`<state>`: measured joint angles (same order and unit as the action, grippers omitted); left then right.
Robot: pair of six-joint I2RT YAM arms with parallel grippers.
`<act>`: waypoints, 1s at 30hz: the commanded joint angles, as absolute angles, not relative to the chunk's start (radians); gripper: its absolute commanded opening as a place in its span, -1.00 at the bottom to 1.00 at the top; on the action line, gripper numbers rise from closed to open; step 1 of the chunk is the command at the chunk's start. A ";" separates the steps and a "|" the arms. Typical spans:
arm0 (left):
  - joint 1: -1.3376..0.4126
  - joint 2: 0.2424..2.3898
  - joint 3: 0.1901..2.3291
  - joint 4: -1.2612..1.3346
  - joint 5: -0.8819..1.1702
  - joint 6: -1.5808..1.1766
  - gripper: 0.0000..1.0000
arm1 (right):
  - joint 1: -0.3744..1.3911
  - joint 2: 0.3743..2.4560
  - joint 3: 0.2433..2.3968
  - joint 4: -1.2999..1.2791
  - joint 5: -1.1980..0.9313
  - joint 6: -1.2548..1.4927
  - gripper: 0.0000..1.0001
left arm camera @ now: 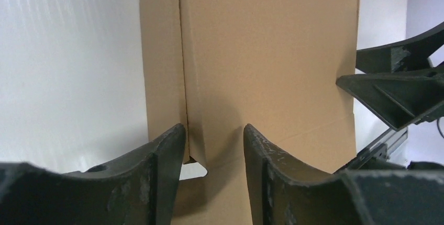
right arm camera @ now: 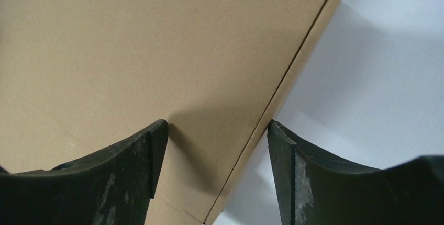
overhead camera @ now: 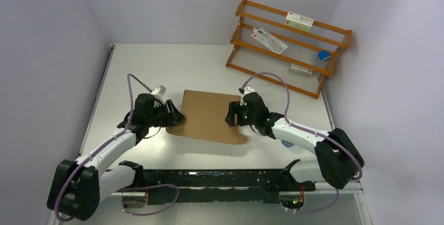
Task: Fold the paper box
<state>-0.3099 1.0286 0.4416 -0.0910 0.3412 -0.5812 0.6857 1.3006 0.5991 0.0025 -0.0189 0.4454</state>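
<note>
Nearest, just below the middle of the overhead view, the left gripper point(left arm camera: 214, 131) has its fingers apart over a crease line close to the left edge of the paper box point(overhead camera: 209, 116). The right gripper point(right arm camera: 217, 125) has its fingers spread wider, straddling the opposite edge, and neither holds anything. The box lies at the centre of the bench point(overhead camera: 152, 68), a rounded tab showing at its lower right corner. I judge the folding well along, with side walls already raised and the lid panel over them. The next move likely calls for one set of fingers to pin the sheet while the other slips under a side flap and lifts it along its crease. Farther back, at upper right, an orange wooden rack point(overhead camera: 288, 42) carries small white cartons point(overhead camera: 299, 22), and plain pale walls point(overhead camera: 52, 36) close the scene.
</note>
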 commanded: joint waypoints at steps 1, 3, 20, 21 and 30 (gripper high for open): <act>-0.331 1.167 0.382 0.040 0.333 -0.607 0.00 | 0.621 1.395 0.639 0.109 -0.058 0.372 0.40; -0.337 1.216 0.387 0.068 0.317 -0.604 -0.01 | 0.568 1.424 0.647 0.153 -0.089 0.348 0.35; -0.362 1.076 0.457 -0.057 0.067 -0.616 0.28 | 0.531 1.468 0.703 0.153 -0.043 0.292 0.34; -0.361 1.112 0.457 -0.018 0.099 -0.621 0.25 | 0.527 1.471 0.699 0.158 -0.048 0.295 0.34; -0.362 1.311 0.413 0.144 0.226 -0.647 -0.04 | 0.521 1.507 0.625 0.221 -0.127 0.325 0.24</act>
